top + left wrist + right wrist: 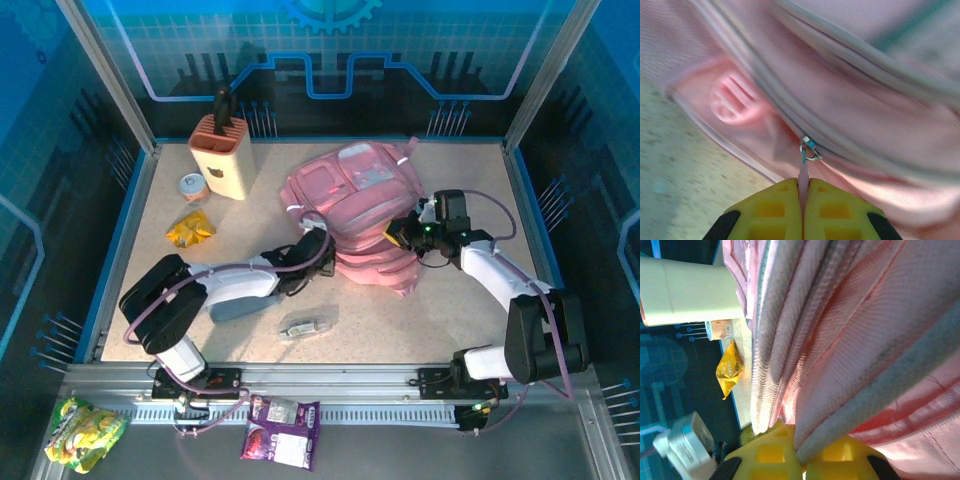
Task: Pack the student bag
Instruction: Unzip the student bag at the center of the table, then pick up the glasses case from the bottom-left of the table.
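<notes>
My left gripper [802, 196] clamps the zipper pull [803, 169] at its tips, I judge to open the student bag [350, 195]; my right gripper [801, 452] pinches the bag's fabric between its tips. Probably bracing it.

At the far left of the surface [400, 320] stands a cream and orange holder [222, 150] with a black handle sticking up, a small can [193, 187] just beside it and a crumpled yellow packet [189, 229] nearer. A grey-blue oblong case [232, 306] and a small silvery item [308, 323] lie near the front edge. Off the surface lie a green-yellow snack bag [85, 430] and a purple packet [281, 430].
</notes>
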`<state>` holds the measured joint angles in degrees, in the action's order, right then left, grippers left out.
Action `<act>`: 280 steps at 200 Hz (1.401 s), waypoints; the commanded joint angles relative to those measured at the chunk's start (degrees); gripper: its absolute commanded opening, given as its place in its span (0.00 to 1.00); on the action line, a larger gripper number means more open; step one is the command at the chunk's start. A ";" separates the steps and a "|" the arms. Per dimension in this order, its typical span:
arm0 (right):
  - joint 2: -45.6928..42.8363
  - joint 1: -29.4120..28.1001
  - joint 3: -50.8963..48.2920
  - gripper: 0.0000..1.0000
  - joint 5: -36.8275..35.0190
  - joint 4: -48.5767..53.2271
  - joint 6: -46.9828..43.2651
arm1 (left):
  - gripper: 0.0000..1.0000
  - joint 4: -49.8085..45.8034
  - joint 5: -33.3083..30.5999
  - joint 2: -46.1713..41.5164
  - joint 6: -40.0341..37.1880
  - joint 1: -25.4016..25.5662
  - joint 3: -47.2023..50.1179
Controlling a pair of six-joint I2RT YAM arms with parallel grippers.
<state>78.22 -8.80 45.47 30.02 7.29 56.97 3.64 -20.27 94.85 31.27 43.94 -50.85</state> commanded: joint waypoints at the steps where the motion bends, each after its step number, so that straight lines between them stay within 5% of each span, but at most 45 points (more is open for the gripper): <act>1: -2.52 1.16 -0.85 0.00 1.93 0.00 -0.63 | 0.00 3.10 -0.52 1.31 3.40 -4.64 -0.18; 104: -5.00 -4.41 -3.89 0.00 -1.36 -3.18 1.64 | 0.00 3.20 2.07 9.08 5.67 -13.10 -9.13; 119: -5.37 -4.70 -2.18 0.21 -2.04 -0.33 -0.84 | 0.01 2.33 4.56 7.70 5.18 -13.11 -8.38; 162: -12.67 -5.89 -1.58 0.46 -8.06 10.44 -10.02 | 0.41 -2.40 9.93 -4.89 8.21 -12.87 -0.51; 209: -13.58 -17.49 2.82 0.77 -13.68 16.28 -25.71 | 0.61 -17.17 7.72 -24.89 12.35 -12.80 9.04; 280: 4.19 -36.15 14.55 1.00 -17.33 10.85 -44.40 | 0.80 -42.20 0.77 -52.33 21.07 -13.22 20.09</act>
<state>76.90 -41.01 55.55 15.07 19.70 21.76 -25.36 -15.94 48.25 47.88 31.27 -32.93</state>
